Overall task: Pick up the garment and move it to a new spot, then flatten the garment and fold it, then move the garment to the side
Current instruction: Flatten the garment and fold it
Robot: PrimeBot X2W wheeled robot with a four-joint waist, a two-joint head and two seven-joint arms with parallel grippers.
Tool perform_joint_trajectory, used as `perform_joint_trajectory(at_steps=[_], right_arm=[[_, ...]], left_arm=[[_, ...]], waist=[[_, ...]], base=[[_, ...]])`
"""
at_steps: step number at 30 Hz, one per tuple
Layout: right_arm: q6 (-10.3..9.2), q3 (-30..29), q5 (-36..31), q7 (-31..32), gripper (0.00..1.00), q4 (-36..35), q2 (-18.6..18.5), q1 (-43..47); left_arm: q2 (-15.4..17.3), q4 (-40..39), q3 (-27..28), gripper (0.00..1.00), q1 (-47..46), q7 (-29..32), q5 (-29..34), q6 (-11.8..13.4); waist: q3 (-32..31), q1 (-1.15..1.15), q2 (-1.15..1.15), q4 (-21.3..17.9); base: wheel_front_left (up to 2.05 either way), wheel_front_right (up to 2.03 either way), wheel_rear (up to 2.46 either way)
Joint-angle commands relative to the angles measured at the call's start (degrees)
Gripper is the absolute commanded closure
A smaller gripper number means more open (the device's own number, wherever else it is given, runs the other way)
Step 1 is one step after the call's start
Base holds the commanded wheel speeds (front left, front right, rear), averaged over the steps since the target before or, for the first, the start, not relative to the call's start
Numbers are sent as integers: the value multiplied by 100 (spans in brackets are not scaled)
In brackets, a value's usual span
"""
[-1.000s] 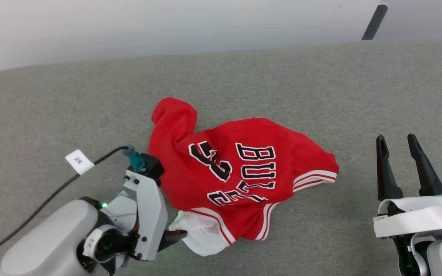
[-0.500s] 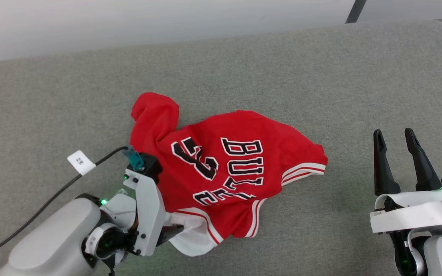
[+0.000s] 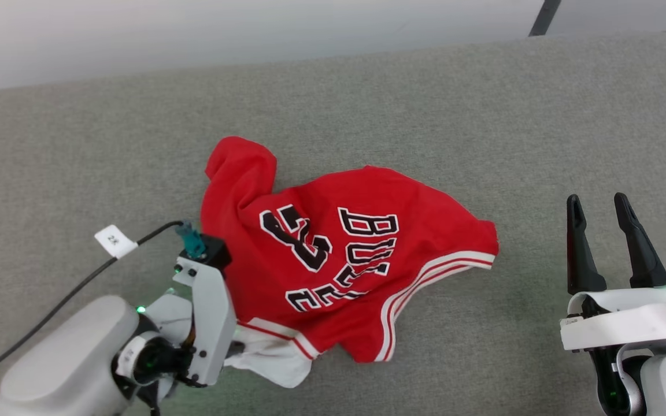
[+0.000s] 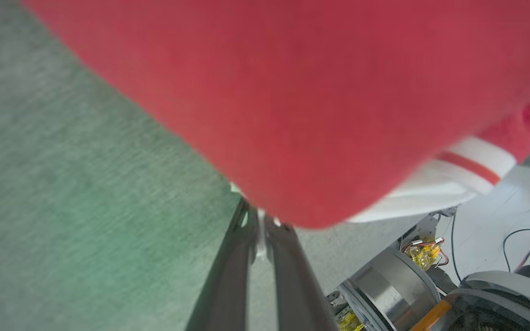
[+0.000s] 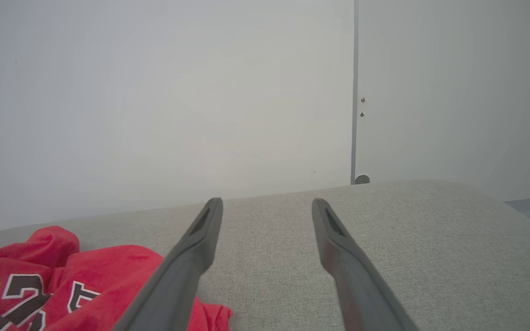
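Observation:
The garment (image 3: 333, 254), a red jersey with black "23" and lettering, lies crumpled on the grey cushion. Its white sleeve (image 3: 269, 364) lies at its near left corner. My left gripper (image 3: 239, 350) is at that sleeve, its fingers mostly covered by the wrist housing and cloth. In the left wrist view the left gripper (image 4: 258, 221) is shut, with a sliver of white cloth pinched between its tips and the garment (image 4: 292, 92) draped over them. My right gripper (image 3: 599, 208) stands open to the right of the garment, apart from it. In the right wrist view the right gripper (image 5: 267, 204) holds nothing and the garment (image 5: 99, 276) lies to its lower left.
The grey upholstered surface (image 3: 483, 115) spreads all around the garment. A black cable with a white tag (image 3: 114, 241) runs to my left wrist. A pale wall and a dark pole (image 3: 543, 17) stand behind. The robot's base and loose wires (image 4: 522, 220) are on the floor.
My left gripper has moved down a little and just shut on the white sleeve. The right gripper stays open. The camera has shifted slightly.

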Motion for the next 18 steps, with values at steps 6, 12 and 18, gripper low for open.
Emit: perform_joint_trajectory(at_steps=[6, 12, 18], right_arm=[[2, -27, -61, -31, 0, 14, -11, 125], [2, -27, -74, -31, 0, 20, -29, 149], [2, -10, -58, -31, 0, 33, -57, 203]], left_arm=[[400, -288, 97, 100, -66, 191, 18, 151], [1014, -714, 233, 100, -164, 388, 181, 389], [1645, -787, 267, 100, -177, 556, 440, 525]], waist=[[-169, 0, 0, 196], [-258, 0, 0, 318], [-304, 0, 0, 364]], base=[[0, 0, 0], [0, 0, 0], [0, 0, 0]])
